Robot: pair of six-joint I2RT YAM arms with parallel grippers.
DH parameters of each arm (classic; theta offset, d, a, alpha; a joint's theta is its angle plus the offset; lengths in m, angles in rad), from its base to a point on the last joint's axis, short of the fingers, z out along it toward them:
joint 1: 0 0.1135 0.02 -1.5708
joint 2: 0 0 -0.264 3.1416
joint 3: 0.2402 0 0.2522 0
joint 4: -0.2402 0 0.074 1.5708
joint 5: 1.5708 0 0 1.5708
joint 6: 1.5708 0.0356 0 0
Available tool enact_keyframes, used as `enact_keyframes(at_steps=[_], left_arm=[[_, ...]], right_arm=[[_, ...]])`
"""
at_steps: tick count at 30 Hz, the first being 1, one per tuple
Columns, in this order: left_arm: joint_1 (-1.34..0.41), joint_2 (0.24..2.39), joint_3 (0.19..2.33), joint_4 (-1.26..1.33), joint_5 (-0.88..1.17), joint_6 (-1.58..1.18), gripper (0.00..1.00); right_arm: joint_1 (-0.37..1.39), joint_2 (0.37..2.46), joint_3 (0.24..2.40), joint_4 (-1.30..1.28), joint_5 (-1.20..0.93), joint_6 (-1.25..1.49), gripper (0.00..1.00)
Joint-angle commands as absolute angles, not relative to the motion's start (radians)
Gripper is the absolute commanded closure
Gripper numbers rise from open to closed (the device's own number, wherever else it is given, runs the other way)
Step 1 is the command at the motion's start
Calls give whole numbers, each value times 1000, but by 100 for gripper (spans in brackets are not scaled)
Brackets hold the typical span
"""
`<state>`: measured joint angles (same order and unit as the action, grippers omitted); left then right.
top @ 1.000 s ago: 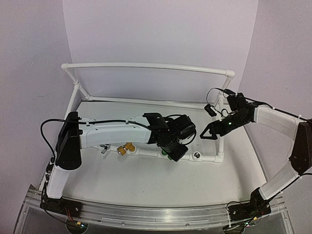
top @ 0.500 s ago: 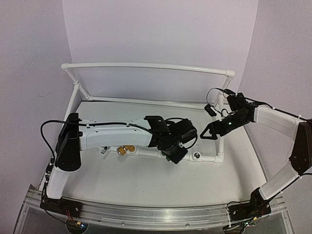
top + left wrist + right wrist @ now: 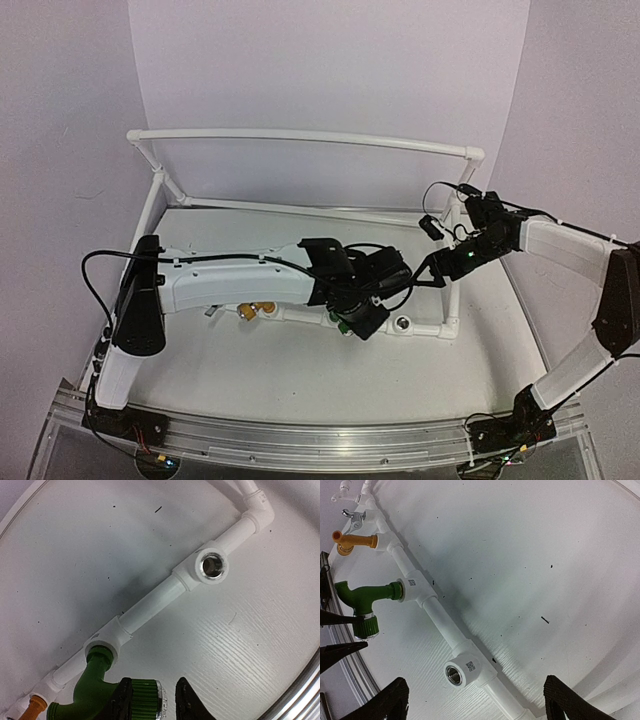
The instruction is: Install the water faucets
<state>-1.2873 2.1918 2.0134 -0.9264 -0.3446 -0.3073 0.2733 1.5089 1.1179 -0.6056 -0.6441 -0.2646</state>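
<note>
The green faucet (image 3: pixel 92 685) has its threaded end in a socket of the pipe frame (image 3: pixel 150 602). We judge it light, stiff plastic, smooth on the body but ribbed at the spout tip, so that tip looks like the surest hold for turning. The left gripper (image 3: pixel 152 702) brackets the tip with narrow jaws, one finger against it and a slight gap at the other. Along the same pipe are the yellow faucet (image 3: pixel 357 542) and silver faucet (image 3: pixel 351 516); we cannot tell how well they are seated. One socket (image 3: pixel 212 565) stands empty. The right gripper (image 3: pixel 475 682) hovers above the tabletop (image 3: pixel 100 555), jaws wide, holding nothing.
</note>
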Motion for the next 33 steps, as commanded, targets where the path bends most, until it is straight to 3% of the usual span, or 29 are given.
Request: enact_keyframes(at_steps=[1,20,33], left_arm=[[-1296,2183,2108,-911,-313,-288,69],[-1300,2177,1989,-968,-274,-363,69],[-1310,2104,1887,-1025,-319,-439,66]], right_arm=[[268,1524,1116,-591,-634,-270,10],[268,1549,1109,-573,-564,-259,11],[266,1596,1109,-543,-372,-233,13]])
